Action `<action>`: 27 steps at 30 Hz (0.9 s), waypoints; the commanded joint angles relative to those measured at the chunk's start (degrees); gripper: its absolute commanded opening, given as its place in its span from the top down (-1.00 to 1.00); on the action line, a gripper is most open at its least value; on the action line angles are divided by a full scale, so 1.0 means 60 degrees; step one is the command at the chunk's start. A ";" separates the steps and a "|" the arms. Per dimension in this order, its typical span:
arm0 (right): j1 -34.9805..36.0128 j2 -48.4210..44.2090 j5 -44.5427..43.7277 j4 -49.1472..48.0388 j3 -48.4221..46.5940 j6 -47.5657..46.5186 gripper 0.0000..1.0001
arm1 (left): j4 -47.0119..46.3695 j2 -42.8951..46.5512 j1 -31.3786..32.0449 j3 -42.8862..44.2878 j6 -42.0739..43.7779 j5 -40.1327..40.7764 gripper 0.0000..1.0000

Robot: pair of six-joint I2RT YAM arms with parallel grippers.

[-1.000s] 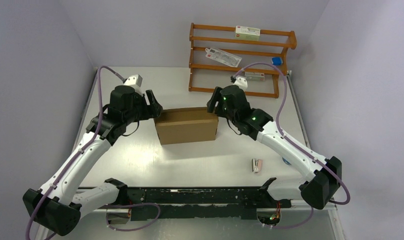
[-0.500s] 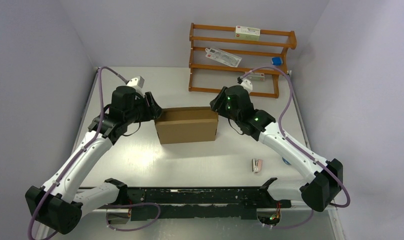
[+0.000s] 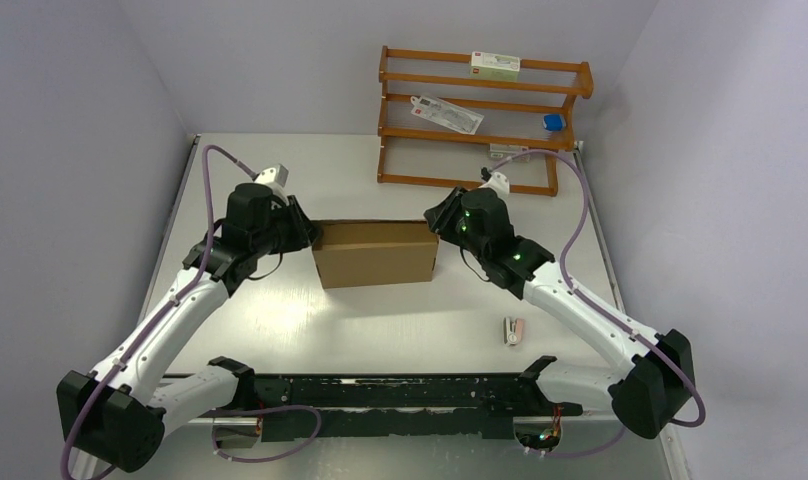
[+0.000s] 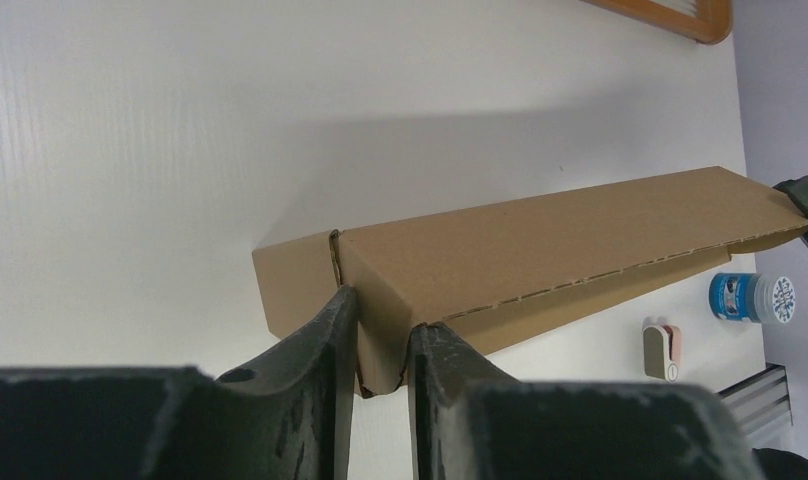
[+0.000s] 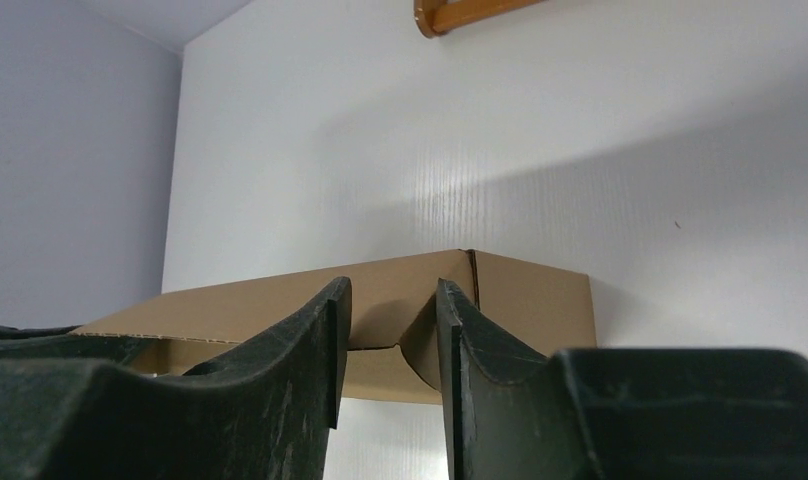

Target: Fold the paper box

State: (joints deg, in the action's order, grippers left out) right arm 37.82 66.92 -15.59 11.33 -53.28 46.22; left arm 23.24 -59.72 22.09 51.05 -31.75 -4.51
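The paper box (image 3: 375, 255) stayed mid-desk (image 3: 380, 320). The left end effector (image 4: 380, 322) had sunk slightly, clenching its left end; the right end effector (image 5: 392, 290) straddled the right flap, grip unclear.

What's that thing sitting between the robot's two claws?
The paper box, plain brown cardboard, lies between the left gripper and the right gripper, one at each end. The top external view shows this best.
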 commanded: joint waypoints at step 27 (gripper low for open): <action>0.0191 -0.0434 -0.0129 -0.0838 0.1480 -0.1042 0.38 | 0.0505 0.1081 0.0084 0.0297 -0.1516 -0.0742 -0.09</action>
State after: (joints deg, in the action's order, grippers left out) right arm 38.59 63.90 -15.59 2.63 -46.59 41.28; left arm 23.92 -51.40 22.33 50.92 -37.65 -4.80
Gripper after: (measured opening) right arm 0.309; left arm 0.575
